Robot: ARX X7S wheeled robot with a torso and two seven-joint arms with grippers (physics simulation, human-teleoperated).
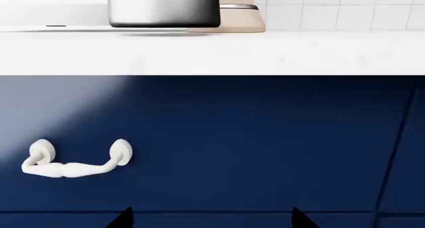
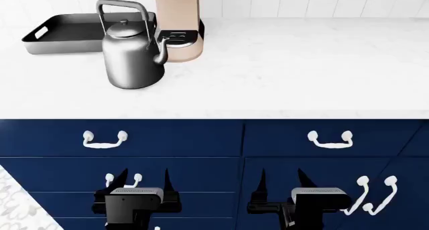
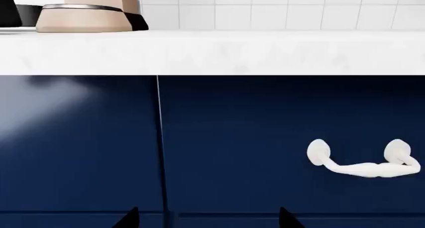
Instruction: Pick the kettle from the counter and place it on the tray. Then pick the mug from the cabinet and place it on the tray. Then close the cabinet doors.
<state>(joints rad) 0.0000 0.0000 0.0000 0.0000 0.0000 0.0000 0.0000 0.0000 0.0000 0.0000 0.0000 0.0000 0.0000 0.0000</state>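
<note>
The shiny grey kettle (image 2: pixel 132 56) stands upright on the white marble counter (image 2: pixel 288 74), its spout toward the beige coffee machine. In the left wrist view only its lower body shows as a kettle (image 1: pixel 163 9) above the counter (image 1: pixel 212 53) edge. The dark tray (image 2: pixel 67 31) lies behind and left of the kettle, against the tiled wall. My left gripper (image 2: pixel 144 177) and right gripper (image 2: pixel 282 177) hang low in front of the blue drawers, both open and holding nothing. In the wrist views the left gripper (image 1: pixel 211 219) and right gripper (image 3: pixel 207 219) show only black fingertips wide apart. The mug and cabinet are out of view.
A tall beige coffee machine (image 2: pixel 178 26) stands right beside the kettle. Blue drawer fronts with white handles (image 2: pixel 104 139) (image 2: pixel 330 139) run below the counter edge. A white handle (image 1: pixel 76 161) and another handle (image 3: pixel 365 161) face the wrists. White tiles back the counter.
</note>
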